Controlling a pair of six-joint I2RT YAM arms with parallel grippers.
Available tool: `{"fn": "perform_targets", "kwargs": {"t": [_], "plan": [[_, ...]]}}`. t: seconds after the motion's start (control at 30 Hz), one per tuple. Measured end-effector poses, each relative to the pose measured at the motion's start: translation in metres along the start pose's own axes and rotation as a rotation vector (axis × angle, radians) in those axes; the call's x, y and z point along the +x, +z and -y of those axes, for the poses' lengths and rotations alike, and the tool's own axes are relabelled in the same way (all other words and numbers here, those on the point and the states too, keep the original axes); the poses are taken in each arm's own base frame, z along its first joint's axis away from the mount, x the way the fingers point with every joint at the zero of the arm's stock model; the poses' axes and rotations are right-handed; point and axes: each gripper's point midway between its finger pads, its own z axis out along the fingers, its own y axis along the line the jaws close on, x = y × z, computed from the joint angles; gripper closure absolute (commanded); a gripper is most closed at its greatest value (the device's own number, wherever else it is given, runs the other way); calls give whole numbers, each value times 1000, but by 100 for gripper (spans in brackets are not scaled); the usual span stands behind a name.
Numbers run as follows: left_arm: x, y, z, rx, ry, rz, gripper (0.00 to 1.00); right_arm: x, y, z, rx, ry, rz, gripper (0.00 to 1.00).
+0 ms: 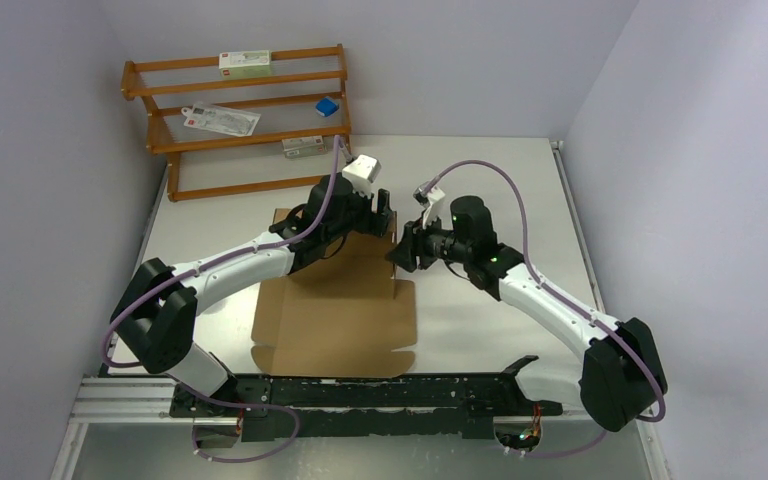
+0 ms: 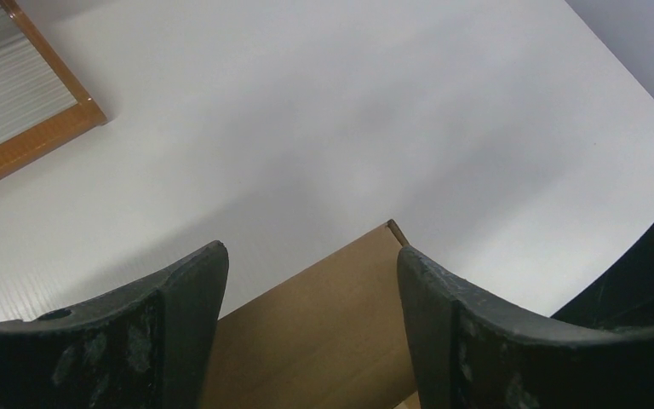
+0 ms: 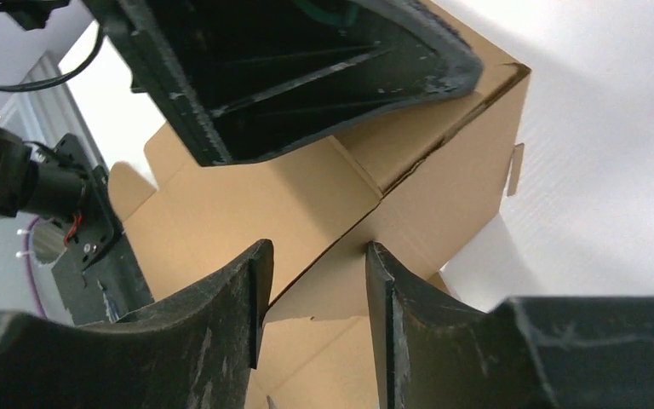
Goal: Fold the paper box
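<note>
Right gripper (image 3: 315, 285) and left gripper (image 2: 311, 268), jaws apart, straddle one raised wall of the paper box (image 1: 335, 320); other panels lie flat at lower centre, so folding looks only partly done.

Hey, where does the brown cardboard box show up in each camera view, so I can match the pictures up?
Top external: the paper box sits mid-picture, partly folded.
Left wrist: bottom centre, one corner pointing up.
Right wrist: it fills the middle, with a flap raised.
Shared landmark: the white table, which lies beside the box in all three views.
</note>
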Motion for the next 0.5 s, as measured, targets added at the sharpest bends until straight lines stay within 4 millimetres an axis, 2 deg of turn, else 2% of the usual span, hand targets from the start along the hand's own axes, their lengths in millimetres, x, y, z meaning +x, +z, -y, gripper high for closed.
{"fn": "perform_targets", "kwargs": {"t": [0.13, 0.27, 0.37, 0.5], "plan": [[0, 0, 0, -1, 0, 0, 23, 2, -1, -5, -34, -27, -9, 43], [0, 0, 0, -1, 1, -1, 23, -1, -13, -5, -8, -84, -6, 39], [0, -1, 0, 0, 2, 0, 22, -12, -28, -4, 44, -133, 26, 39], [0, -3, -1, 0, 2, 0, 22, -38, -52, 1, 154, -182, 123, 38]]}}
